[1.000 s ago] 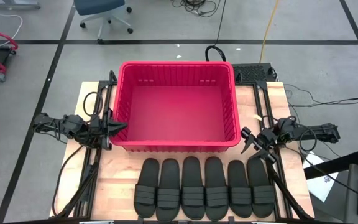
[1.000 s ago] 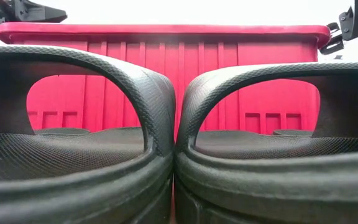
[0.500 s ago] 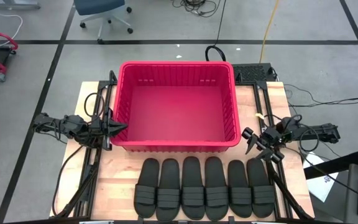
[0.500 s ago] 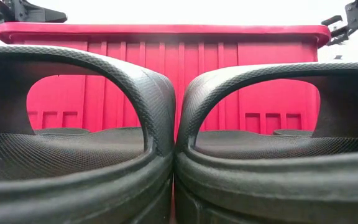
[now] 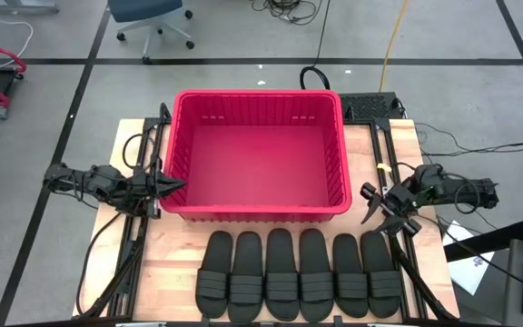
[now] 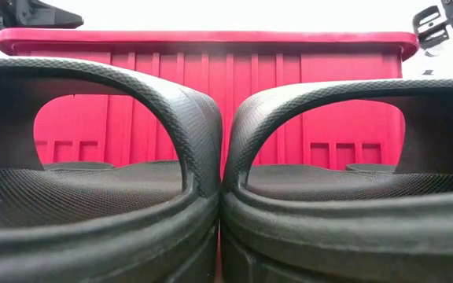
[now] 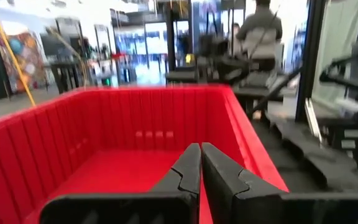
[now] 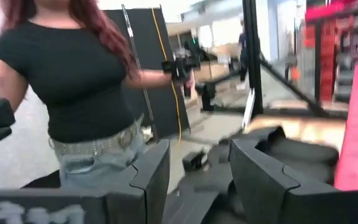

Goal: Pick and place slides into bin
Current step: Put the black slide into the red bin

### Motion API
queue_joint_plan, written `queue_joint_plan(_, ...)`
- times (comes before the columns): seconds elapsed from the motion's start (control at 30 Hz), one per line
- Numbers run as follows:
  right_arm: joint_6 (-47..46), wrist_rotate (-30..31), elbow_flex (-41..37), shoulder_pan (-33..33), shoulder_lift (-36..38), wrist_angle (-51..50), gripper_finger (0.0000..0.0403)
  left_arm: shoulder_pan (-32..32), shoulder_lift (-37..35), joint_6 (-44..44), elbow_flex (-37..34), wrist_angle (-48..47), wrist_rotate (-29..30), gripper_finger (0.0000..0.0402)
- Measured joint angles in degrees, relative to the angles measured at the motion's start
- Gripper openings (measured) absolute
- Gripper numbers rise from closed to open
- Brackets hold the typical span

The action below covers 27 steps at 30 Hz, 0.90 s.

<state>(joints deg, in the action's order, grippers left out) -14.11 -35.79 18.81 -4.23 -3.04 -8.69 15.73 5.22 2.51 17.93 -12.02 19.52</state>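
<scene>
six black slides (image 5: 299, 274) lie in a row side by side on the table (image 5: 175, 245), just in front of the red bin (image 5: 260, 153), none inside it. low view is filled by two slides (image 6: 219, 196) pressed together, bin wall behind. left gripper (image 5: 172, 185) at the bin's left wall, jaws together, holding nothing. right gripper (image 5: 378, 208) off the bin's right front corner, near the rightmost slide, jaws apart, looks empty. person in black top (image 8: 73, 81) visible in right wrist view.
</scene>
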Motion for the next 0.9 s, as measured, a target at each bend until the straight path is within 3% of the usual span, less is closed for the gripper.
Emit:
queue_joint_plan(0.27, 6.1, 2.8, 8.2, 0.0, -3.6, -14.9, 0.0155, 0.0, 9.8, -0.1, 7.4, -6.2, -0.2, 0.0019)
queue_joint_plan(0.4, 5.9, 2.7, 9.3, 0.0, -5.0, -16.5, 0.0155, 0.0, 12.2, 0.2, 8.5, -6.4, -2.0, 0.0019)
queue_joint_plan(0.7, -8.5, -2.5, 13.7, 0.0, -8.6, -18.7, 0.0155, 0.0, 12.8, 0.5, 11.3, -6.3, -3.1, 0.0019)
queue_joint_plan(0.9, -17.4, -4.8, 15.5, 0.0, -12.2, -26.3, 0.0155, 0.0, 12.8, 3.5, 13.9, -6.2, -3.0, 0.0019)
